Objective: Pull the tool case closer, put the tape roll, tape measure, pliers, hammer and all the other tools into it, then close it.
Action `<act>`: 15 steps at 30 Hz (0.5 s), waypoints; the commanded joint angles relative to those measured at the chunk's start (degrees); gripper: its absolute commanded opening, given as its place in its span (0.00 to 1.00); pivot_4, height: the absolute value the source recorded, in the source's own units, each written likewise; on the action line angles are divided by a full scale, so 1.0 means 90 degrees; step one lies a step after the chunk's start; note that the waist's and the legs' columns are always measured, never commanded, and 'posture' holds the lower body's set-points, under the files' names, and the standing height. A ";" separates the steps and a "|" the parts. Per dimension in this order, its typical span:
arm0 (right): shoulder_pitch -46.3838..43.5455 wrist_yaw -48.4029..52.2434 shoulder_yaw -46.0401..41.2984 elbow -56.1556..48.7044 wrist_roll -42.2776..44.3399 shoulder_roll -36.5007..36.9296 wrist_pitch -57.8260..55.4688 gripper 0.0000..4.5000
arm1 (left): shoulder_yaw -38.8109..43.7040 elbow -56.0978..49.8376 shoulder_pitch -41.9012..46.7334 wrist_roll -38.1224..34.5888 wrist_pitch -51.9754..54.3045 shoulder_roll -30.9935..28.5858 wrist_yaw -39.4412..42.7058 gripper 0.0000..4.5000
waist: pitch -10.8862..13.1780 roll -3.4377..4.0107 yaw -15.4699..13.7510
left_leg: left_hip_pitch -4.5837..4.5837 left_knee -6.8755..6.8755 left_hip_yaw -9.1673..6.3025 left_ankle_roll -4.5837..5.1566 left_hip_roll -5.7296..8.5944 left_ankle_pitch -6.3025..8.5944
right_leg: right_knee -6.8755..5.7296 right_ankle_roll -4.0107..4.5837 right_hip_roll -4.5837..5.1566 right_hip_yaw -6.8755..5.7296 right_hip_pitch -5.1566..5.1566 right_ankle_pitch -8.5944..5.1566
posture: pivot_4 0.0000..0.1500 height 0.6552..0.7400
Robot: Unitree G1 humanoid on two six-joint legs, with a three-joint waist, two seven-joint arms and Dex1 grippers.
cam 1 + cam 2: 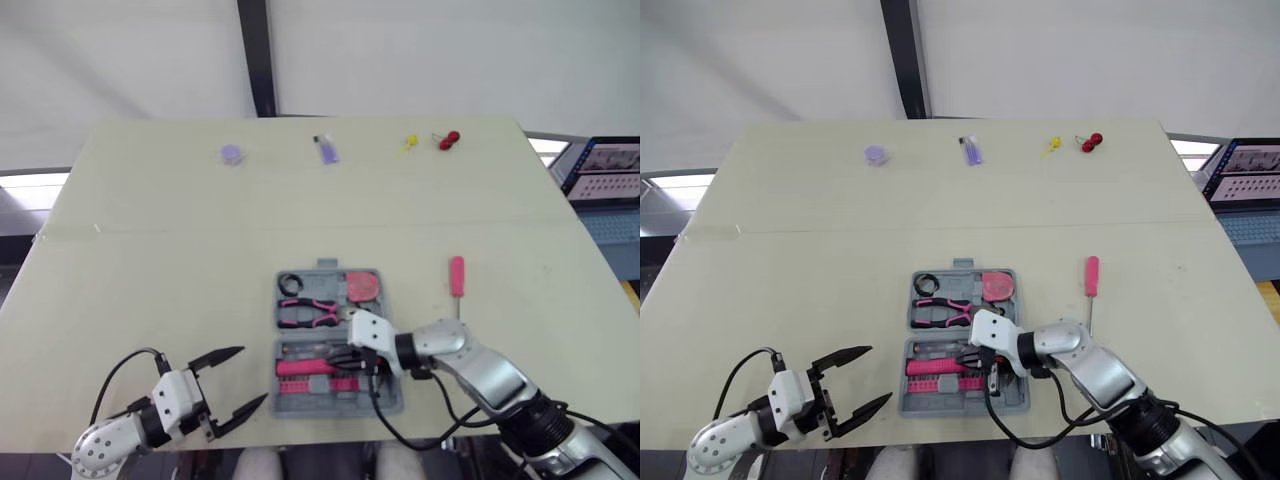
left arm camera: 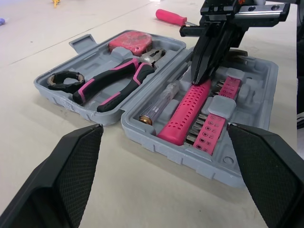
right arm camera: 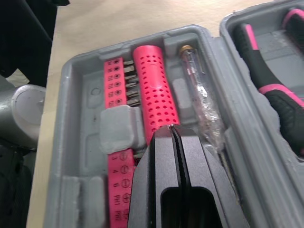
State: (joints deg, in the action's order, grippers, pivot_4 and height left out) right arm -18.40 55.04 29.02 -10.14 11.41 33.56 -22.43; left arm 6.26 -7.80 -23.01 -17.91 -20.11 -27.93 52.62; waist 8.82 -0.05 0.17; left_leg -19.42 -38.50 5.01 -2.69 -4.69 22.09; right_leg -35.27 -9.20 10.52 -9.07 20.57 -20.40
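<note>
The grey tool case [image 1: 290, 408] lies open near the table's front edge. Its far half holds a black tape roll [image 1: 290, 283], pink-handled pliers [image 1: 308, 313] and a pink tape measure [image 1: 363, 286]. Its near half holds a pink perforated handle [image 3: 154, 90], pink bit strips [image 2: 213, 121] and a clear tester screwdriver [image 2: 161, 102]. My right gripper [image 3: 173, 129] is shut, its tips just over the end of the pink handle. My left gripper [image 1: 250, 376] is open above the table left of the case, holding nothing. A pink screwdriver [image 1: 457, 277] lies on the table right of the case.
Along the table's far edge sit a purple cap [image 1: 232, 153], a purple tube [image 1: 327, 150], a small yellow item [image 1: 410, 143] and a red item [image 1: 449, 139]. A laptop [image 1: 610, 175] stands beyond the right edge.
</note>
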 commanded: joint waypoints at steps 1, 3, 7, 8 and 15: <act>0.0142 0.0157 0.0014 0.0161 -0.0157 0.0013 0.0136 0.01 | 0.0009 -0.0042 -0.0067 -0.0003 -0.0161 -0.0036 -0.0023 1.00 | -0.0001 -0.0001 -0.0008 | 0.0000 0.0000 0.0000 0.0000 0.0000 0.0000 | 0.0000 0.0000 0.0000 0.0000 -0.0002 0.0000 | 1.00 1.00; 0.0195 0.0201 0.0071 0.0209 -0.0260 0.0059 0.0173 0.01 | 0.0001 -0.0038 -0.0070 0.0011 -0.0176 -0.0033 -0.0029 1.00 | -0.0001 -0.0001 -0.0007 | 0.0000 -0.0001 0.0000 0.0000 0.0000 0.0000 | 0.0001 0.0000 0.0000 0.0000 -0.0002 0.0000 | 1.00 1.00; 0.0307 0.0289 0.0272 0.0291 -0.0596 0.0205 0.0350 0.01 | 0.0013 -0.0001 -0.0063 0.0023 -0.0211 -0.0052 -0.0024 1.00 | -0.0005 -0.0003 -0.0012 | 0.0005 0.0000 0.0000 0.0000 0.0000 0.0000 | 0.0001 0.0000 0.0000 0.0000 -0.0006 0.0000 | 1.00 1.00; 0.0327 0.0302 0.0344 0.0335 -0.0745 0.0253 0.0476 0.01 | 0.0016 0.0006 -0.0061 0.0027 -0.0219 -0.0056 -0.0025 1.00 | -0.0008 -0.0005 -0.0014 | 0.0009 0.0001 0.0000 0.0000 0.0001 0.0000 | 0.0002 0.0000 0.0000 0.0000 -0.0010 0.0000 | 1.00 1.00; 0.0436 0.0222 0.0691 0.0693 -0.1639 0.0360 0.1237 0.01 | -0.0013 0.0027 0.0034 0.0079 -0.0228 -0.0067 -0.0059 1.00 | -0.0054 -0.0018 -0.0013 | 0.0023 0.0017 0.0004 0.0000 0.0001 0.0000 | 0.0014 0.0000 0.0000 0.0000 -0.0019 0.0000 | 1.00 1.00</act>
State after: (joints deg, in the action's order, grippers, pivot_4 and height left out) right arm -17.15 56.25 31.53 -8.76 1.25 34.70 -10.51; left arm 6.22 -7.03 -22.68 -17.54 -21.17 -28.02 52.34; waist 8.33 -0.21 0.05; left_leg -19.20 -38.32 5.04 -2.69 -4.69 22.09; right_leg -35.12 -9.20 10.52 -9.07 20.38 -20.40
